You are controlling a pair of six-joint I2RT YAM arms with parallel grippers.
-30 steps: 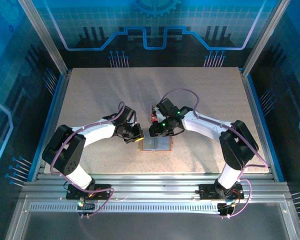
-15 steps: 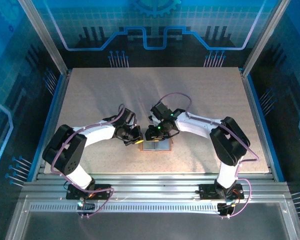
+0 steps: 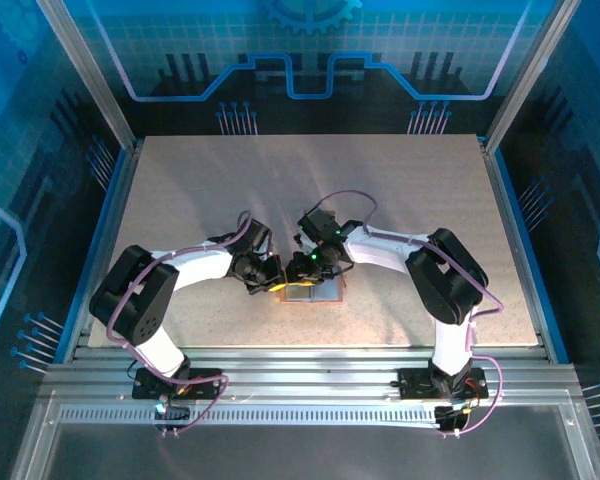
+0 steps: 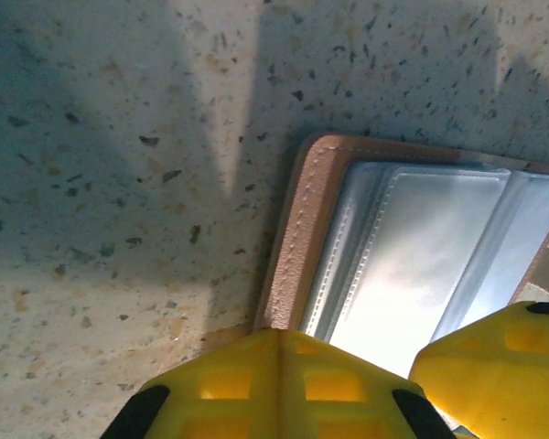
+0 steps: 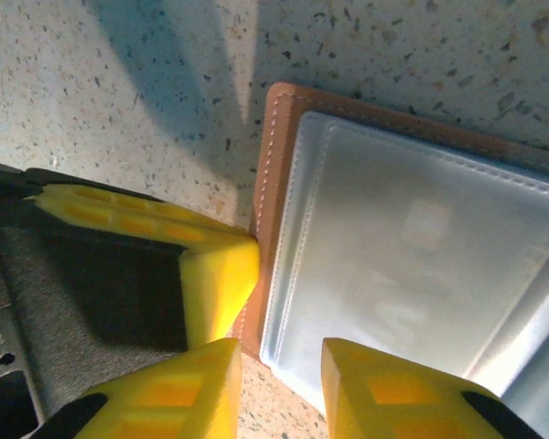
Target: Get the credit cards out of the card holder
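The card holder (image 3: 320, 293) lies open on the table near the front middle, with a tan-brown rim (image 4: 297, 238) and a pale grey-blue inside (image 5: 412, 247). My left gripper (image 4: 279, 335) is shut, its yellow tip resting on the rim's left edge; in the top view it (image 3: 271, 280) sits just left of the holder. My right gripper (image 5: 279, 355) stands a little open over the holder's near-left corner, one finger on each side of the inner sleeve's corner. The left gripper's finger (image 5: 215, 274) shows beside it. The credit cards are hidden.
The speckled tabletop (image 3: 180, 200) stretches bare to the left and right of the holder. Both arms meet over the holder's left edge, their fingers close together. Silver metal rails (image 3: 280, 385) edge the table at the front.
The right arm has swung left and toward the front, bringing its gripper over the holder's left corner. The left gripper has stayed at the rim and closed fully.
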